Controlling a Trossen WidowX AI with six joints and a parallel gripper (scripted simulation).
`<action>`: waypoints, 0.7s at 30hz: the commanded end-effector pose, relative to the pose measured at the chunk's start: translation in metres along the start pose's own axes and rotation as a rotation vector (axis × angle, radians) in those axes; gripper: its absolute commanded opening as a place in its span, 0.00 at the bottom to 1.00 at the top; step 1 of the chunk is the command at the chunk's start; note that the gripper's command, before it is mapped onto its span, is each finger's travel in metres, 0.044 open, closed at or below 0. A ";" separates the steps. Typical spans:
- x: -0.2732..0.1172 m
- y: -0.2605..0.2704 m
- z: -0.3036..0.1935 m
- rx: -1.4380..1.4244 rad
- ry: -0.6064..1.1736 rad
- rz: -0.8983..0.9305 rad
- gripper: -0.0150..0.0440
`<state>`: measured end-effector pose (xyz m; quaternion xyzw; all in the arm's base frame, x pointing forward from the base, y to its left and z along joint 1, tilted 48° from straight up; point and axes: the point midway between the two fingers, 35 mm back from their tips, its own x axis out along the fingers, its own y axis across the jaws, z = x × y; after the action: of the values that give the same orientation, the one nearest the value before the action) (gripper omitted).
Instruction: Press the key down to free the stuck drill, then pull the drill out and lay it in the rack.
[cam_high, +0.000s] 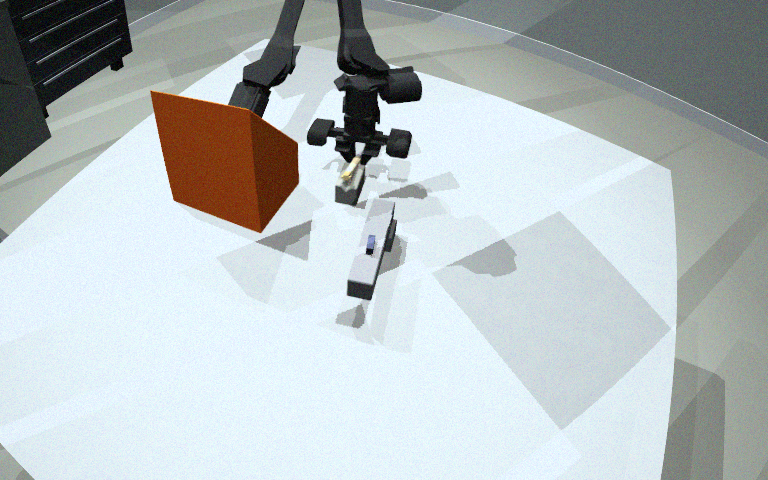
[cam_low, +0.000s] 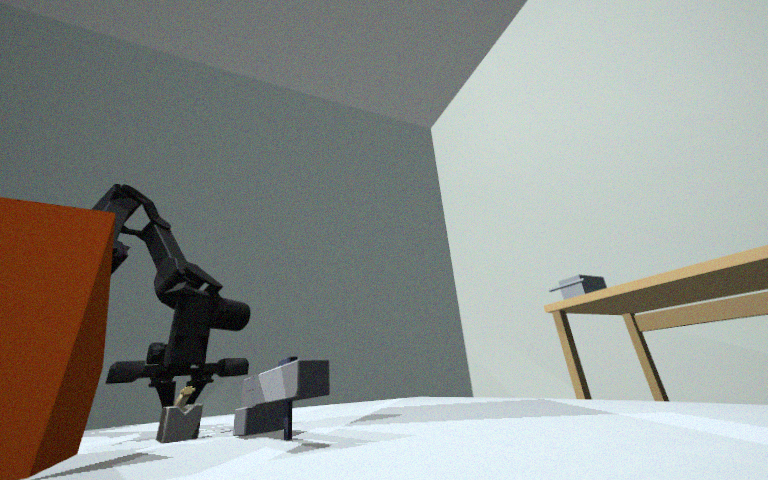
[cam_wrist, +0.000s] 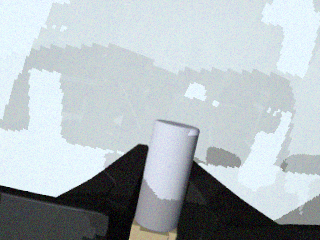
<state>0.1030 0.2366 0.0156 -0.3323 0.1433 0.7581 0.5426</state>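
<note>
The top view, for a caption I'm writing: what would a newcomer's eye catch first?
The big orange block, standing left of the black gripper. Next, perhaps, the long pale-grey bar with a blue key on top, near the middle.

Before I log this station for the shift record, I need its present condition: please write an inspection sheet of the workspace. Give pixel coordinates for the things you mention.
Surface: white top (cam_high: 198, 384) (cam_low: 509, 447), patched with shadows.
Drill (cam_high: 351, 169) (cam_low: 184, 395) (cam_wrist: 170, 175): grey cylinder with a tan end, in the gripper, at the rack's notch.
Rack (cam_high: 347, 194) (cam_low: 178, 425): grey notched block, standing on the surface.
Holder with key: grey body (cam_high: 362, 271) (cam_low: 271, 384), blue key (cam_high: 370, 243) (cam_low: 288, 360) on top; drill out of it.
Clutter: large orange block (cam_high: 209, 164) (cam_low: 50, 328) near the rack.
Gripper (cam_high: 356, 160) (cam_low: 182, 403) (cam_wrist: 158, 156): closed on the drill.
Cables: nothing seen.
Surroundings: dark drawer cabinet (cam_high: 73, 42); wooden table (cam_low: 679, 281) bearing a grey box (cam_low: 583, 286).
</note>
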 end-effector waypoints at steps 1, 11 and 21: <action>0.005 0.002 -0.006 0.004 0.015 0.006 0.25; 0.004 0.002 -0.007 0.004 0.015 0.006 0.25; 0.004 0.002 -0.008 0.004 0.015 0.006 0.25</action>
<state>0.1027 0.2361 0.0149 -0.3265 0.1421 0.7597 0.5441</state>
